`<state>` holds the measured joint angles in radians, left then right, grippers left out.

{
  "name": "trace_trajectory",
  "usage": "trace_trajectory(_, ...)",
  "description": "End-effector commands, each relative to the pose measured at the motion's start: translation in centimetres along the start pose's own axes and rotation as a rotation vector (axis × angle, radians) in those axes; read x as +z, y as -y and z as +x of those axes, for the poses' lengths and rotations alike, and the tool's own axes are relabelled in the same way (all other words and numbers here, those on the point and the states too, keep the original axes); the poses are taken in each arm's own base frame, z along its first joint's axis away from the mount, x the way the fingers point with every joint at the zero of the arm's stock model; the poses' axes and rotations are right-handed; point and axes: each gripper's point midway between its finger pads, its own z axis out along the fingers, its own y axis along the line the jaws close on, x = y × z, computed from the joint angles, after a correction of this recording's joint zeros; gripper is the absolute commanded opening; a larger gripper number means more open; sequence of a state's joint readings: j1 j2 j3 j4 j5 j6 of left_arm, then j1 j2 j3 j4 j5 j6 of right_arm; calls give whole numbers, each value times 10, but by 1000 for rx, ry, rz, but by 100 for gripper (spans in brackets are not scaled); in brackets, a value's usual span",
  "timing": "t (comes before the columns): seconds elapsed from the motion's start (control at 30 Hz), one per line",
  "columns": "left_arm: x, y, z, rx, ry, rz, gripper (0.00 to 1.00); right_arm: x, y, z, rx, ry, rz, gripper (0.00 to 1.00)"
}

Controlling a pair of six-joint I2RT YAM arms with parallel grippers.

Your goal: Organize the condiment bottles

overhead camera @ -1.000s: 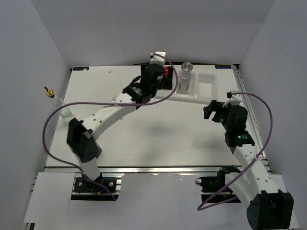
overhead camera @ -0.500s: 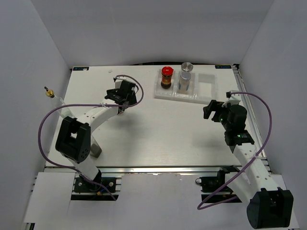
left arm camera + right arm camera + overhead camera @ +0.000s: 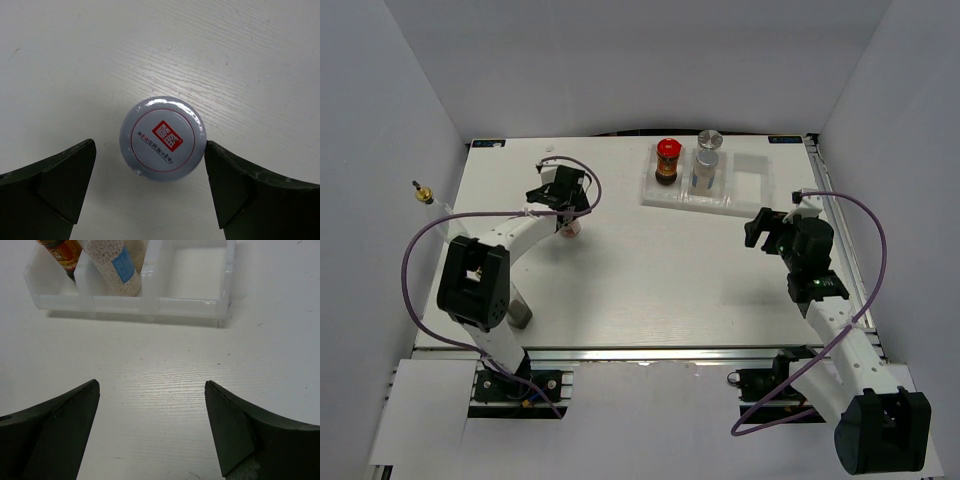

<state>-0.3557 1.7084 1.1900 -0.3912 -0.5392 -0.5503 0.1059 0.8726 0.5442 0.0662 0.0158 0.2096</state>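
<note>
**Tray.** White plastic three-compartment tray (image 3: 752,178), at the far side of the white wood-grain table (image 3: 660,270). It is the apparent destination for the bottles.

**Item 1.** Dark jar with red cap (image 3: 667,160), upright in the tray's left compartment.

**Item 2.** Clear bottle with silver cap (image 3: 706,158), holding pale granules, upright in the middle compartment. The right compartment shows nothing inside and is judged reserved for what remains.

**Item 3.** Short jar with pale grey lid and red square label (image 3: 163,138), upright on the table, well apart from the tray.

**Item 4.** Slim clear bottle with gold cap (image 3: 430,202), at the table's left edge, untouched.

**Left gripper** (image 3: 150,155). Directly above item 3, with the jaws spread wide either side of the lid. The right finger is just beside the lid, the left stands apart, and nothing is gripped. The straddle suits a pinch across the lid.

**Right gripper** (image 3: 151,390). Jaws wide and empty, over bare table just short of the tray. It is judged parked to leave the left arm room.
</note>
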Motion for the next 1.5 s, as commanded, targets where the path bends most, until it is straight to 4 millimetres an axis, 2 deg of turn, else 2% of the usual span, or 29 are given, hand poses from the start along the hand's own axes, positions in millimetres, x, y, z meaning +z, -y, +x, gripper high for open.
trace_trajectory(0.0, 17, 8, -6, -45, 4, 28, 98, 2, -5, -28, 11, 76, -9, 89)
trace_trajectory(0.07, 26, 16, -4, -37, -21, 45, 95, 2, -3, -29, 9, 75, 5, 89)
trace_trajectory(0.13, 27, 23, -3, -27, -36, 73, 86, 1, 2, -30, 17, 86, 33, 89)
trace_trajectory(0.17, 28, 25, -4, -27, -30, 82, 70, 0, 4, -29, 22, 92, 46, 89)
trace_trajectory(0.2, 28, 24, -3, -28, -31, 80, 63, 0, 7, -31, 26, 104, 57, 89)
trace_trajectory(0.23, 26, 23, -3, -31, -30, 79, 50, 0, 10, -32, 31, 111, 78, 89)
trace_trajectory(0.33, 17, 24, -7, -44, -19, 95, 27, -1, 13, -32, 43, 115, 95, 89)
trace_trajectory(0.37, 13, 28, -11, -46, -7, 107, 12, -1, 13, -31, 48, 116, 98, 89)
trace_trajectory(0.43, -2, 44, -24, -32, 31, 157, 3, 0, 13, -33, 55, 127, 95, 89)
trace_trajectory(0.5, -16, 65, -36, 6, 72, 218, 0, 0, 13, -32, 59, 127, 95, 89)
trace_trajectory(0.53, -31, 87, -46, 47, 115, 272, 0, 0, 13, -32, 60, 127, 95, 89)
trace_trajectory(0.6, -45, 113, -54, 84, 146, 344, 0, 1, 13, -32, 65, 127, 98, 89)
trace_trajectory(0.63, -55, 135, -62, 101, 173, 406, 0, 1, 14, -32, 68, 128, 103, 89)
trace_trajectory(0.7, -67, 161, -64, 118, 173, 508, 0, 1, 15, -31, 74, 129, 106, 89)
trace_trajectory(0.73, -79, 177, -75, 120, 202, 549, 0, 1, 15, -31, 74, 131, 107, 89)
trace_trajectory(0.93, -97, 235, -79, 195, 227, 681, 1, 0, 16, -33, 81, 140, 116, 89)
trace_trajectory(0.97, -105, 244, -94, 182, 251, 703, 1, 0, 17, -32, 82, 140, 119, 90)
trace_trajectory(1.0, -92, 254, -83, 201, 219, 702, 1, -1, 18, -33, 83, 143, 124, 89)
trace_trajectory(1.03, -89, 257, -81, 216, 203, 697, 1, -2, 19, -33, 85, 146, 130, 90)
trace_trajectory(1.07, -94, 266, -93, 208, 228, 713, 1, -2, 20, -33, 87, 150, 135, 89)
trace_trajectory(1.1, -83, 273, -84, 232, 215, 713, 1, -3, 22, -33, 89, 153, 145, 89)
trace_trajectory(1.17, -81, 286, -83, 235, 224, 752, 4, -4, 24, -34, 92, 161, 156, 89)
trace_trajectory(1.2, -85, 292, -93, 229, 247, 764, 4, -5, 24, -34, 92, 163, 160, 89)
trace_trajectory(1.23, -73, 296, -84, 249, 234, 746, 4, -6, 24, -34, 94, 164, 156, 89)
trace_trajectory(1.27, -70, 299, -85, 249, 242, 734, 4, -5, 23, -34, 93, 163, 153, 89)
trace_trajectory(1.3, -73, 304, -93, 236, 270, 732, 4, -5, 22, -34, 93, 164, 145, 90)
trace_trajectory(1.33, -63, 306, -90, 234, 276, 711, 4, -5, 21, -34, 98, 164, 143, 89)
trace_trajectory(1.47, -51, 313, -87, 216, 300, 691, 6, -1, 14, -32, 97, 157, 101, 89)
